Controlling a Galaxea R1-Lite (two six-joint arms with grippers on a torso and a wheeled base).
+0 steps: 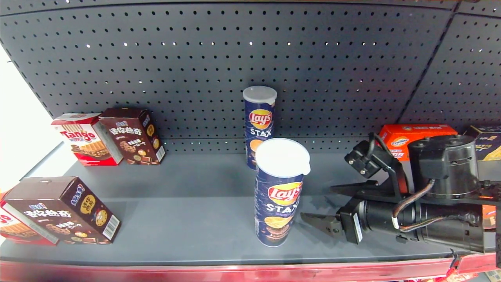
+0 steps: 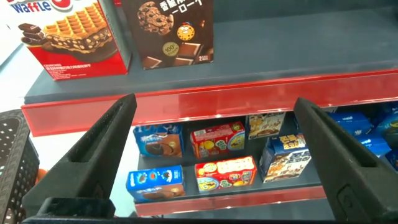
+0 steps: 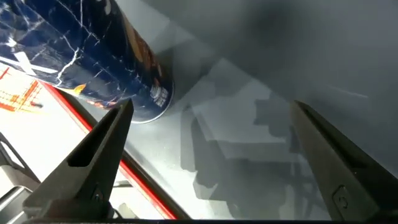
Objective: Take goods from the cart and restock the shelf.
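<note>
Two tall blue chip cans with white lids stand upright on the grey shelf. One can is at the back, against the pegboard. The other can is near the front edge. My right gripper lies just right of the front can, open and apart from it, with nothing between its fingers. In the right wrist view the front can's base sits beyond one finger of the gripper. My left gripper is open and empty, below and in front of the shelf's red front edge.
A red wafer box and a brown cookie box stand at the back left. Another brown box lies at the front left. An orange box is behind my right arm. A lower shelf holds several small boxes. A black basket is beside it.
</note>
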